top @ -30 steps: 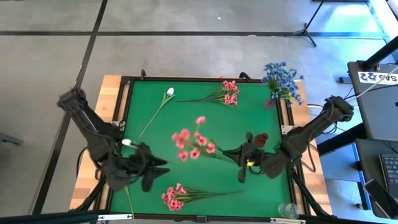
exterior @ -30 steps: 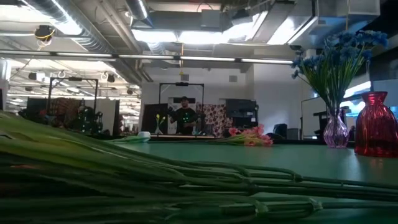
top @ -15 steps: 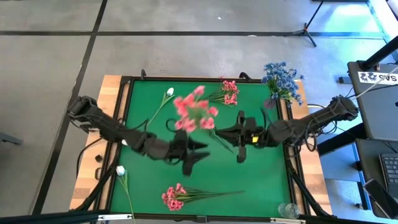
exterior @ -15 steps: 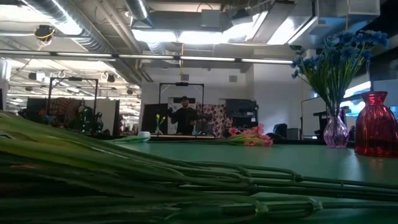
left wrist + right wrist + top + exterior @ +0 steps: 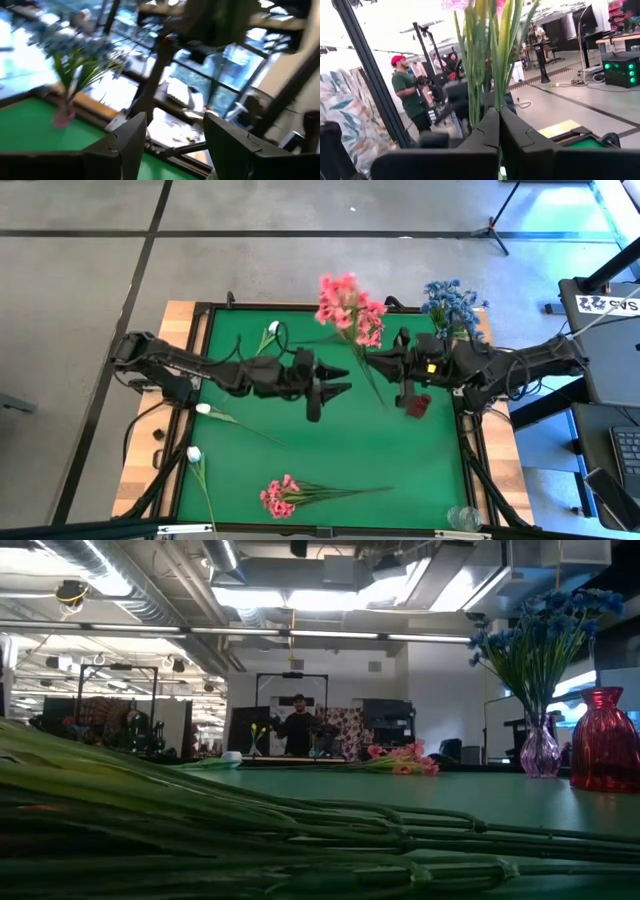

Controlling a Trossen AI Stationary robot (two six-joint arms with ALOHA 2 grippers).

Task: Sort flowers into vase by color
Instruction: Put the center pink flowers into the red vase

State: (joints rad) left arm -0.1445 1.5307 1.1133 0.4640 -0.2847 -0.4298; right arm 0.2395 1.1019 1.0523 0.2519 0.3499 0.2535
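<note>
A pink spray (image 5: 345, 305) is in my right gripper (image 5: 378, 370), which is shut on its green stems over the far right of the green mat, beside the red vase (image 5: 418, 406). My left gripper (image 5: 338, 380) hovers open at mid-mat, pointing toward the right one, with nothing between its fingers (image 5: 131, 137). Blue flowers (image 5: 452, 302) stand in a purple vase (image 5: 540, 752). More pink sprays lie at the far edge (image 5: 372, 332) and the near edge (image 5: 280, 498). White buds lie far-left on the mat (image 5: 272, 329) and at its left edge (image 5: 204, 409). My right gripper pinches the pink spray's bundled green stems (image 5: 496, 102) between its two shut fingers (image 5: 482, 130), coming level from the table's right and lying across the stems. The spray is lifted clear, with its blossoms (image 5: 465, 4) above and toward the far edge and the stem ends (image 5: 383, 404) trailing below.
The red vase (image 5: 603, 740) stands just below the held stems' ends, with the blue bouquet's vase close on the far right. The mat's raised black frame (image 5: 205, 315) borders it. A glass (image 5: 462, 518) sits at the near right corner. People stand in the room beyond.
My right gripper has lifted the pink spray off the middle of the mat and carried it toward the far right, tipping the blossoms up and toward the far edge. My left gripper has swung from the near left of the table to mid-mat, moving right and farther away.
</note>
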